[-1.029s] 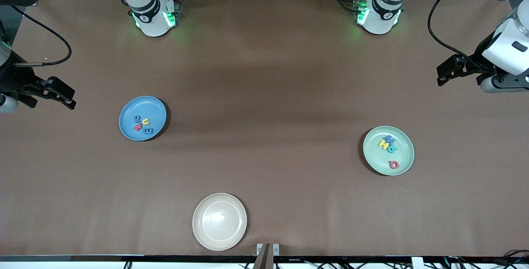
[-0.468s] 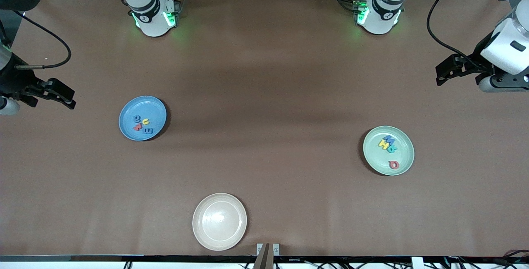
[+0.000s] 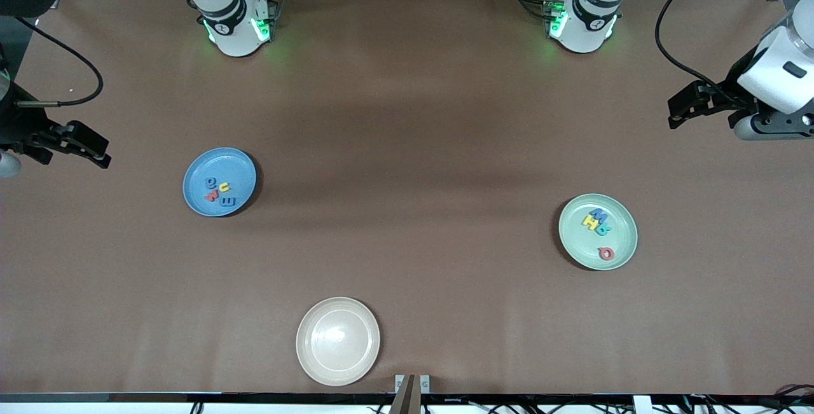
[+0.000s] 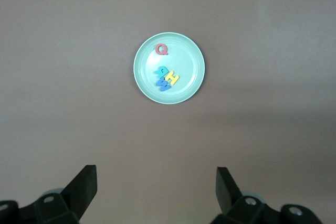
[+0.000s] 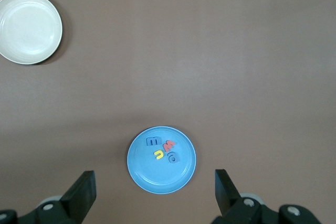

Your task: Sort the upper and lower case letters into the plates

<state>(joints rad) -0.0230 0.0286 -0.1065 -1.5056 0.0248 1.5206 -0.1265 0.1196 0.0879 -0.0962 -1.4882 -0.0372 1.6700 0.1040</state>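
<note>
At the table's two ends the left gripper (image 3: 675, 120) and right gripper (image 3: 102, 161) hang empty, fingers apart, while four letters (image 3: 219, 192) lie in the blue plate (image 3: 197, 169) and four more letters (image 3: 598, 222) in the mint plate (image 3: 620, 239), a cream plate (image 3: 338, 341) by the near edge.

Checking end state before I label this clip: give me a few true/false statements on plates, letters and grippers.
1. The blue plate holds four letters. True.
2. The cream plate holds a red letter. False: nothing lies in it.
3. The red Q lies in the mint plate, apart from the other three letters there. True.
4. The left gripper is shut on a letter. False: its jaws stand open and hold nothing, above the table at the left arm's end.
5. The right gripper is open, up at the right arm's end of the table. True.
6. The mint plate lies nearer the front camera than the cream plate. False: the cream plate is nearest.
</note>
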